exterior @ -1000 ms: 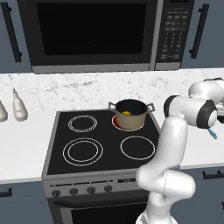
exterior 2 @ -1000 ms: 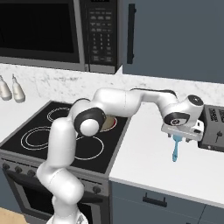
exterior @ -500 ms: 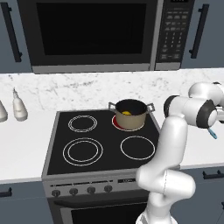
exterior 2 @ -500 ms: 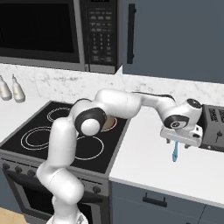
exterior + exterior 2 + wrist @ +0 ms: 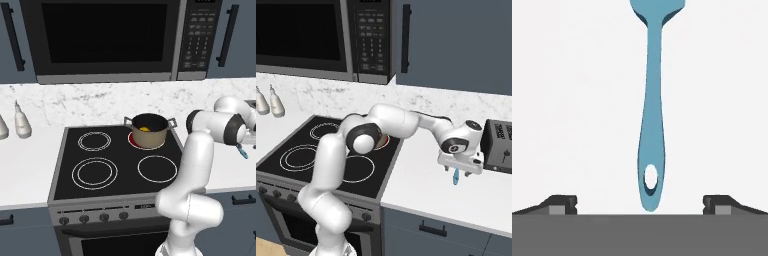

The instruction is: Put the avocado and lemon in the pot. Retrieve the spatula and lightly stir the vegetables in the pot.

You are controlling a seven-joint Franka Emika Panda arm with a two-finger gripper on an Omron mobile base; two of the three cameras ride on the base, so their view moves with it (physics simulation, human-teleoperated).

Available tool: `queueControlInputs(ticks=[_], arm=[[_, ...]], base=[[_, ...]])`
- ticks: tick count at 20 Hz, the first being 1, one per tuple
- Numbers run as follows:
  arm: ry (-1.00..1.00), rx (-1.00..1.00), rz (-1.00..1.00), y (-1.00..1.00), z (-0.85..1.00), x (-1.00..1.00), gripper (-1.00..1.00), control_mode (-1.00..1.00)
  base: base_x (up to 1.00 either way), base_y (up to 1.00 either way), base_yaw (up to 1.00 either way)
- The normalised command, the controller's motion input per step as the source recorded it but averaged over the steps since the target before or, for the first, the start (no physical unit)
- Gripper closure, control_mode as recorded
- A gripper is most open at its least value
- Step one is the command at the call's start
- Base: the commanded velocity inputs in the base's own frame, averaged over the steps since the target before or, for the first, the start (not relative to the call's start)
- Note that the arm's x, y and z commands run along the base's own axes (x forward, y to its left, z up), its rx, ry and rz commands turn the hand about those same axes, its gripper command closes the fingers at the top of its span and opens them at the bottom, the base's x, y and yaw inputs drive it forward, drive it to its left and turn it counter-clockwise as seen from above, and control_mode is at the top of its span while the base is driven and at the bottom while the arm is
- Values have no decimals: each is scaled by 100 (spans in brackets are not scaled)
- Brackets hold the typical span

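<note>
The teal spatula [image 5: 652, 120] lies flat on the white counter, its holed handle end reaching down between my fingertips. My gripper [image 5: 640, 205] is open, with one fingertip on each side of the handle and not touching it. From the right base camera, the gripper [image 5: 458, 170] hangs just over the spatula [image 5: 455, 176], left of the toaster. The tan pot [image 5: 149, 132] stands on the stove's back right burner with the yellow lemon [image 5: 144, 129] inside. The avocado is hidden from view.
A dark toaster [image 5: 498, 149] stands close to the right of the hand. The black stove [image 5: 115, 165] lies to the left of the white counter [image 5: 421, 185]. Two bottles [image 5: 21, 122] stand at the far left by the wall. A microwave [image 5: 105, 37] hangs above the stove.
The hand has come down lower over the spatula on the counter. The jaws stay wide. The spatula, pot and lemon have not moved.
</note>
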Motion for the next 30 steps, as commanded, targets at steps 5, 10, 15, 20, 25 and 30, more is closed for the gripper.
queueControlInputs(ticks=[5,10,15,20,25,30], arm=[[3,0,4,-10,-19,28,-100,-100],[7,1,4,-20,-26,12,-100,-100],[5,0,0,-7,-20,-3,-100,-100],[1,0,0,0,-15,0,-100,-100],[1,0,0,0,-17,0,-100,-100],[1,0,0,14,-18,0,100,-100]], base=[[0,0,0],[0,0,0],[0,0,0],[0,0,0],[0,0,0],[0,0,0]])
